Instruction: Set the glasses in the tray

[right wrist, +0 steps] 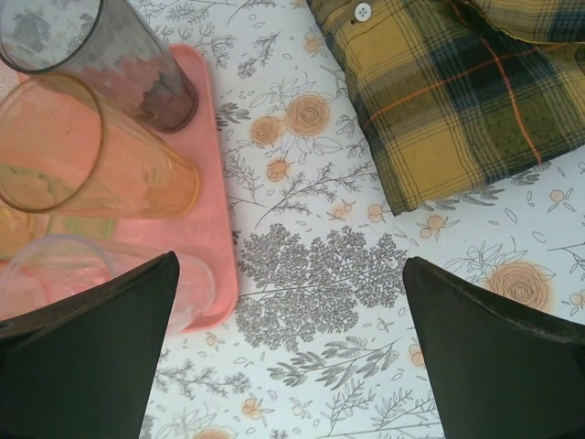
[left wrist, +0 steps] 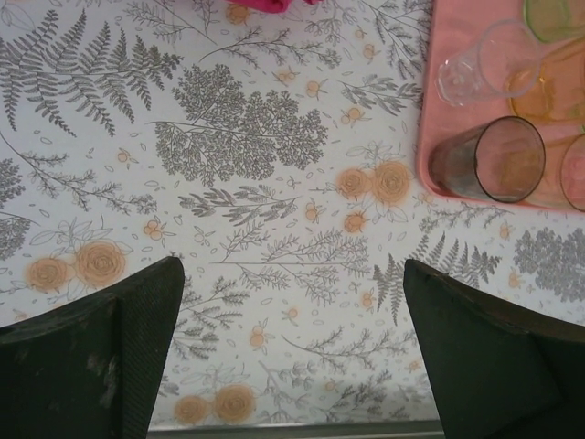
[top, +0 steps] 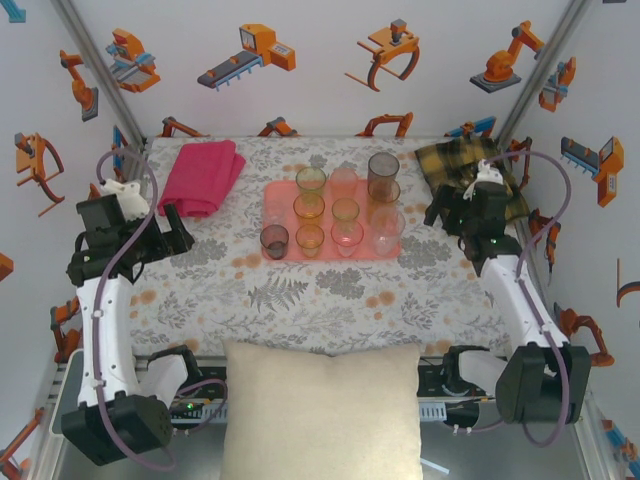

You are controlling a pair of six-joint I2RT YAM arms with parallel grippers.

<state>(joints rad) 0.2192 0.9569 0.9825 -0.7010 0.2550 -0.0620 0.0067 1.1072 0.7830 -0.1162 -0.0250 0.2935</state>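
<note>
The salmon-pink tray holds amber, green, pink and grey glasses. Left of it lies a magenta towel, right a yellow-green plaid cloth.

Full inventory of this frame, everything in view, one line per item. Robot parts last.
glasses: about ten; amber, green, pink, smoky grey, clear; all standing on the tray
tray: one; salmon pink; middle of the table
towel: one; magenta, folded; far left of the table, left of the tray
plaid cloth: one; yellow and dark check, with a white button; far right of the table
cushion: one; cream; near edge, between the arm bases
tablecloth: one; white with grey ferns and orange flowers; covers the table
wall stickers: many; orange and grey robot pictures; on the white walls
left gripper: one; black; open, over the tablecloth left of the tray
right gripper: one; black; open, over the tablecloth between tray and plaid cloth
</note>
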